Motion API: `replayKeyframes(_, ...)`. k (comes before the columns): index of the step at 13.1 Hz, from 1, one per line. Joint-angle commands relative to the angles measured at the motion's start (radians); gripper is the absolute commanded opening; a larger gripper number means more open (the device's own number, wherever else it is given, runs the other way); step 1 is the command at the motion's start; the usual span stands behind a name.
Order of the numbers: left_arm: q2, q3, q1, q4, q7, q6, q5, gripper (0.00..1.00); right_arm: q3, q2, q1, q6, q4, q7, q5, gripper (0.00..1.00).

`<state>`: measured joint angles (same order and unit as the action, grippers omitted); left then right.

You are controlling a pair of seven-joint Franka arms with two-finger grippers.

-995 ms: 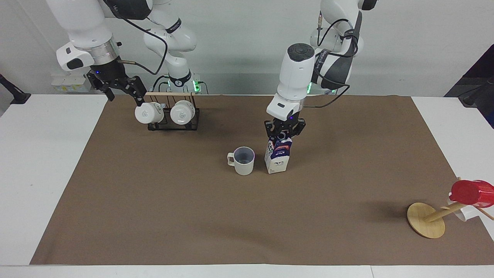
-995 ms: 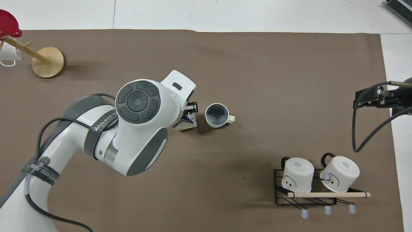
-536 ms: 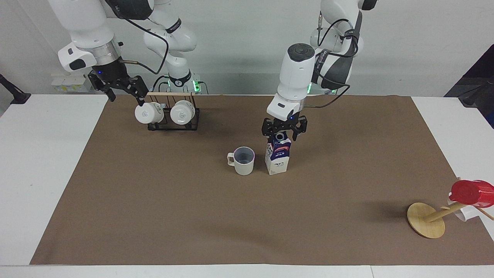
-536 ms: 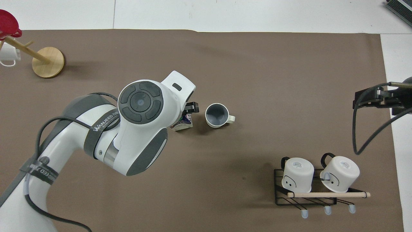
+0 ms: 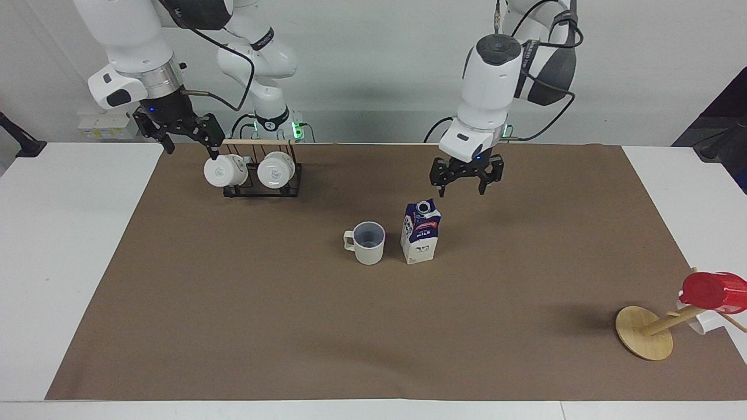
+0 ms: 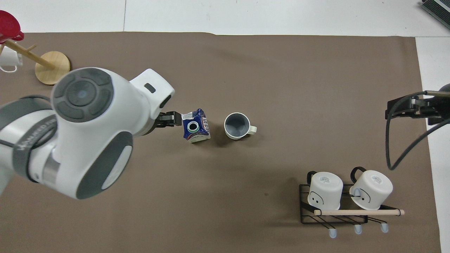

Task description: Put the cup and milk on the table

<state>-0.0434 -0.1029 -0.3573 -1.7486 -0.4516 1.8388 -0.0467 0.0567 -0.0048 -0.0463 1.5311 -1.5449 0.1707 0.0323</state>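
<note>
While milk (image 5: pixel 420 231) and cup (image 5: pixel 365 242) stood mid-table (image 5: pixel 81 233), left gripper (image 5: pixel 466 181) hung above, fingers released. Right gripper (image 5: pixel 184 140), fingers spread, waited over the robots' edge.

Bright, even light falls from above. The wide white tabletop with its brown paper sheet (image 5: pixel 233 326) shows no glare. Soft, short shadows lie beside the cream-white mug (image 5: pixel 369 242) and the white, blue-topped milk carton (image 5: pixel 420 239). Both views are sharp.
</note>
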Motion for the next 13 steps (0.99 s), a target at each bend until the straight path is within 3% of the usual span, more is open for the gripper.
replayKeyframes(1,0.039,-0.001,0.096,-0.009,0.156,-0.099,0.03,1.0,0.009,0.0,-0.014,-0.002,0.006,-0.02,-0.017,1.0)
replayKeyframes(7,0.135,0.005,0.323,-0.006,0.444,-0.246,0.091,1.0,0.008,0.0,-0.014,-0.002,0.006,-0.02,-0.017,1.0)
replayKeyframes(13,0.14,0.0,0.334,-0.002,0.45,-0.256,0.09,1.0,0.008,0.0,-0.014,-0.002,0.006,-0.02,-0.017,1.0)
